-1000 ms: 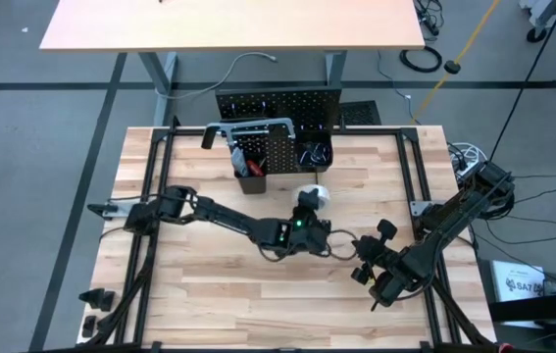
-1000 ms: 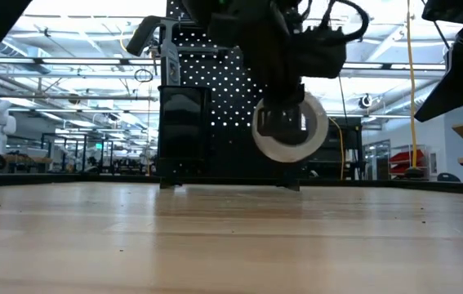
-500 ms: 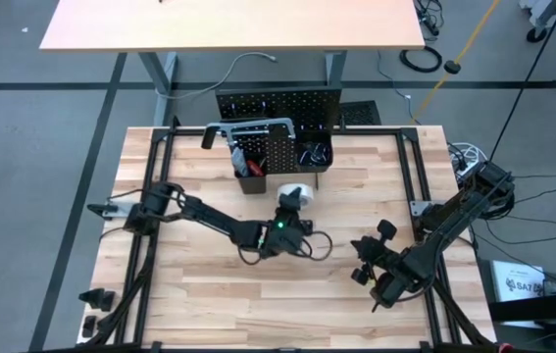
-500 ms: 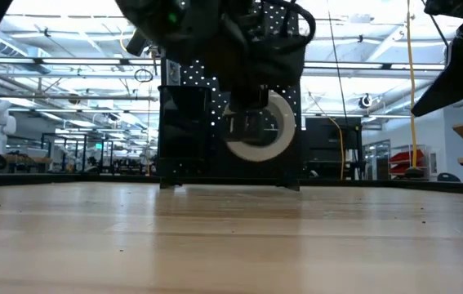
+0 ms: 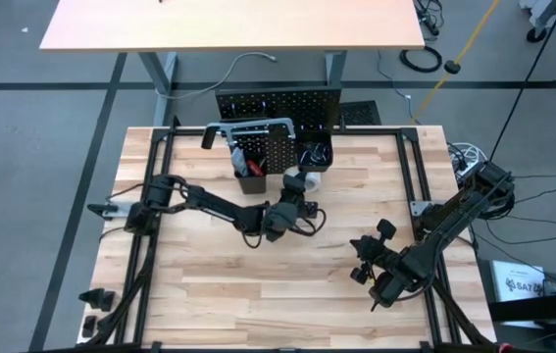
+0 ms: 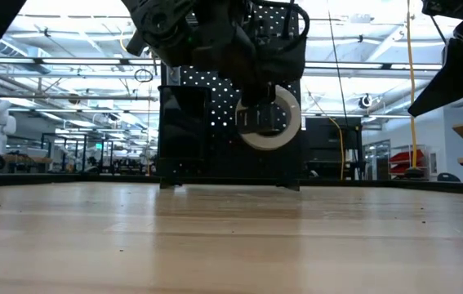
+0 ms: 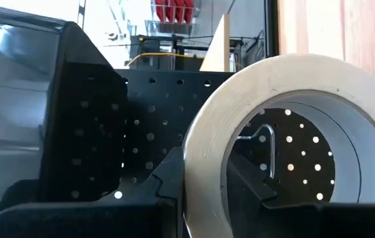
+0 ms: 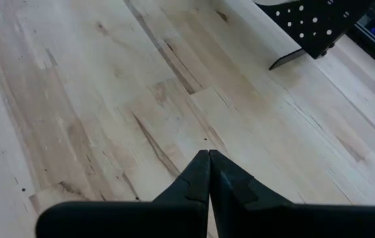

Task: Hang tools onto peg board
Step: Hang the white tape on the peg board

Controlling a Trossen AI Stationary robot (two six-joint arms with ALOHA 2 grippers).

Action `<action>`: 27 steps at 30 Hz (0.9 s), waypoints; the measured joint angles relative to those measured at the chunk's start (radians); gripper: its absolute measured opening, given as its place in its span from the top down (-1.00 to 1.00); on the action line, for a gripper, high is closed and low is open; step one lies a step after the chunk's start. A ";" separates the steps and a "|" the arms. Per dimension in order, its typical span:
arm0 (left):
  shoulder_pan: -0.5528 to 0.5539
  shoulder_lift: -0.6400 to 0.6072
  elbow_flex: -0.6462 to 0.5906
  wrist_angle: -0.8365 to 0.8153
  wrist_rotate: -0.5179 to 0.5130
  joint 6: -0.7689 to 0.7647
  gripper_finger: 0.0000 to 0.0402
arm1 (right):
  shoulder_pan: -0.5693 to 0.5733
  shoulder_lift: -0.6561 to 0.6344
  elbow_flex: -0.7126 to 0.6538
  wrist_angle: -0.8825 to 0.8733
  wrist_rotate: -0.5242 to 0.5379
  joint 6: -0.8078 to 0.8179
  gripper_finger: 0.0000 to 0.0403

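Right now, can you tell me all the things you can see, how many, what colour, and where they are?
Tape roll: one, white, held in the air before the peg board.
Peg board: one, black, upright at the table's far edge.
Bins: two, black, on the peg board's front.
Hacksaw: one, grey, hanging on the board.
Table: one, tan wood.
Left gripper: one, dark, jaws shut on the tape roll.
Right gripper: one, dark, jaws shut, near the table's right side.

Tape roll [image 7: 208, 139] — white, paler inside the ring. Peg board [image 5: 279, 104] — black, dotted with even rows of holes. Worktop [image 8: 108, 99] — pale tan wood, streaked grain. Both arms dark; hacksaw [image 5: 248, 127] grey.
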State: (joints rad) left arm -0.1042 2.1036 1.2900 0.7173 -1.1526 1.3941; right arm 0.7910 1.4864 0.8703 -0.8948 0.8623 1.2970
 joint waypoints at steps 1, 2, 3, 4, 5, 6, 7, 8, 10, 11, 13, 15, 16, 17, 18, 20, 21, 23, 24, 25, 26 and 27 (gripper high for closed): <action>0.006 0.000 0.000 -0.001 0.001 0.000 0.66 | 0.000 0.000 0.000 0.000 0.000 0.000 1.00; 0.010 0.000 0.000 0.000 0.001 0.000 0.66 | 0.000 0.000 0.000 0.000 0.000 0.000 1.00; 0.014 0.000 0.000 0.000 0.006 -0.001 0.66 | 0.000 0.000 0.000 0.000 0.000 -0.001 1.00; 0.017 0.000 0.000 0.000 0.012 -0.008 0.66 | 0.000 0.000 0.000 -0.001 0.000 -0.002 1.00; 0.018 0.000 0.000 0.000 0.018 -0.008 0.66 | 0.000 0.000 0.000 0.000 0.000 -0.004 1.00; 0.020 0.000 0.000 -0.001 0.027 -0.008 0.66 | 0.000 0.000 0.000 -0.001 0.000 -0.008 1.00; 0.021 0.000 0.000 -0.002 0.035 -0.015 0.66 | 0.000 0.000 0.000 -0.001 0.000 -0.009 1.00; 0.022 0.000 0.000 -0.005 0.044 -0.026 0.66 | 0.000 0.000 0.000 -0.001 0.000 -0.009 1.00; 0.029 0.000 0.000 -0.019 0.055 -0.053 0.66 | 0.000 0.000 0.000 -0.001 0.000 -0.009 1.00; 0.034 0.000 0.000 -0.028 0.055 -0.058 0.66 | 0.000 0.000 0.000 -0.001 0.000 -0.010 1.00; 0.048 0.000 0.000 -0.062 0.056 -0.084 0.66 | 0.000 0.000 0.000 -0.001 0.000 -0.010 1.00; 0.061 0.001 0.000 -0.094 0.060 -0.105 0.66 | 0.000 0.000 0.000 -0.001 0.000 -0.010 1.00; 0.066 0.002 0.000 -0.103 0.060 -0.106 0.66 | 0.000 0.000 0.000 -0.001 0.000 -0.010 1.00; 0.068 0.002 0.000 -0.102 0.061 -0.106 0.66 | 0.000 0.000 0.000 -0.001 0.000 -0.010 1.00; 0.072 0.002 0.000 -0.099 0.064 -0.107 0.66 | 0.000 0.000 0.000 -0.001 0.000 -0.010 1.00; 0.074 0.002 0.000 -0.095 0.076 -0.114 0.66 | 0.000 0.000 0.000 -0.001 0.000 -0.010 1.00; 0.076 0.002 0.000 -0.096 0.087 -0.122 0.66 | 0.000 0.000 0.000 -0.001 0.000 -0.011 1.00; 0.082 0.002 0.000 -0.101 0.100 -0.130 0.66 | 0.000 0.000 0.000 -0.001 0.000 -0.016 1.00; 0.084 0.004 0.000 -0.099 0.106 -0.130 0.66 | 0.000 0.000 0.000 -0.001 0.000 -0.016 1.00; 0.086 0.008 0.001 -0.094 0.106 -0.131 0.66 | 0.000 0.000 0.000 -0.001 0.000 -0.016 1.00; 0.088 0.010 0.001 -0.095 0.106 -0.132 0.66 | 0.000 0.000 0.000 -0.001 0.000 -0.016 1.00; 0.092 0.012 0.001 -0.101 0.107 -0.131 0.66 | 0.000 0.000 0.000 -0.001 0.000 -0.016 1.00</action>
State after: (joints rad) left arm -0.0127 2.1152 1.2911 0.6159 -1.0455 1.2628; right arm 0.7910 1.4864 0.8703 -0.8955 0.8627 1.2812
